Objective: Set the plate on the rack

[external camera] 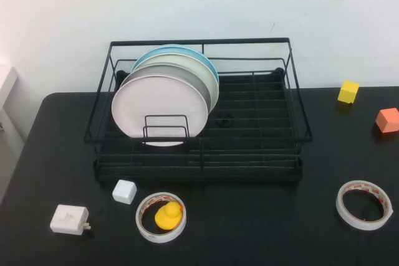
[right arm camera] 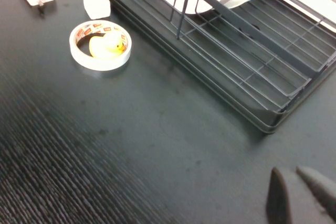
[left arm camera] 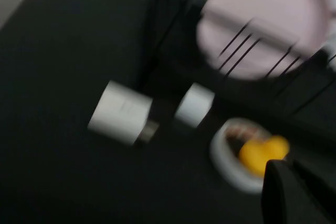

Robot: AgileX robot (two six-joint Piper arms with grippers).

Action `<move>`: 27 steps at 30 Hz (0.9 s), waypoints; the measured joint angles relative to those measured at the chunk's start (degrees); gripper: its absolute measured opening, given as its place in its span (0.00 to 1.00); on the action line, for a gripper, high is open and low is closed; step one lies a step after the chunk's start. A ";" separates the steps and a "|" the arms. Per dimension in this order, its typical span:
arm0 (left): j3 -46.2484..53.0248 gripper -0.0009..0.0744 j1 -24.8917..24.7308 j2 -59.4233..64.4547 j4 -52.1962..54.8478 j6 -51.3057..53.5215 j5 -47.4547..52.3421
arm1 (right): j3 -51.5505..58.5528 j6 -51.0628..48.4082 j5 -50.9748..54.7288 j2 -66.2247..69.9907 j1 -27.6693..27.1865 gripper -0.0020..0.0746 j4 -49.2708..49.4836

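At the left front of the rack (external camera: pixel 262 138), standing on edge in the small wire holder (external camera: pixel 166 127): the plate (external camera: pixel 159 105), foremost in a row and leaning back against the other plates (external camera: pixel 209 79). Placement judged already complete.

Probably stiff and fairly light, with a smooth matte face offering little friction. Breakable if knocked against the wires. Best taken at the free upper rim, pinched across the thin edge, well clear of the holder's loops and the neighbouring plates.

Left pincer (left arm camera: pixel 299 192) out of the high view, only a dark edge above the desk (external camera: pixel 249 228) near the tape roll (left arm camera: pixel 226 153) with the yellow duck (left arm camera: pixel 262 153). Clenched, on nothing.

Right pincer (right arm camera: pixel 299 198) over bare desk off the rack's front corner, nothing visibly held. Clenched.
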 joint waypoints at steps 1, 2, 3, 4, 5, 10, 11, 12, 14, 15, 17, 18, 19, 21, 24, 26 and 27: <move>0.75 0.01 0.10 -0.15 2.15 -3.19 2.41 | 0.00 0.00 0.00 0.00 0.00 0.03 0.00; 0.89 0.01 0.14 -0.39 3.35 -4.57 3.39 | 0.00 0.00 0.05 0.00 0.00 0.03 0.00; 0.89 0.01 0.14 -0.94 3.70 -4.69 3.39 | 0.00 0.00 0.05 0.00 0.00 0.03 0.00; 0.89 0.01 0.14 -1.73 4.28 -4.17 3.39 | 0.00 0.00 0.14 0.00 0.00 0.03 0.05; 0.89 0.01 0.14 -2.76 4.44 -2.82 3.27 | 0.00 0.00 0.14 0.00 0.00 0.03 0.05; 0.89 0.01 0.23 -6.86 4.75 3.39 3.27 | 0.00 0.00 1.08 0.00 0.00 0.03 0.05; 0.89 0.01 0.23 -6.99 4.65 3.89 3.41 | 0.00 0.00 1.08 -0.11 0.00 0.03 0.14; 0.89 0.01 0.23 -6.99 4.65 4.18 3.41 | 0.00 0.00 1.08 -0.11 0.00 0.03 0.14; 0.89 0.01 0.23 -6.99 4.65 4.57 3.41 | 0.00 0.00 1.08 -0.11 0.00 0.03 0.14; 0.89 0.01 0.23 -7.07 4.65 5.10 3.41 | 0.00 0.00 1.08 -0.11 0.00 0.03 0.14; 0.89 0.01 0.23 -7.07 4.65 6.16 3.41 | 0.00 0.00 1.08 -0.11 0.00 0.03 0.14; 0.89 0.01 0.23 -7.07 4.65 6.54 3.41 | 0.00 0.00 1.08 -0.11 0.00 0.03 0.14; 0.89 0.01 0.23 -7.07 4.65 6.92 3.41 | 0.00 0.00 1.08 -0.11 0.00 0.03 0.14; 0.89 0.01 0.23 -7.07 4.65 7.46 3.41 | 0.00 0.00 1.08 -0.11 0.00 0.03 0.14; 0.89 0.01 0.23 -7.07 4.65 7.70 3.41 | 0.00 0.00 1.08 -0.11 0.00 0.03 0.14; 0.89 0.01 0.23 -7.07 4.65 7.70 3.49 | 0.00 0.00 1.08 -0.11 0.00 0.03 0.14; 0.89 0.01 0.23 -7.07 4.65 7.70 3.49 | 0.00 0.00 1.08 -0.11 0.00 0.03 0.14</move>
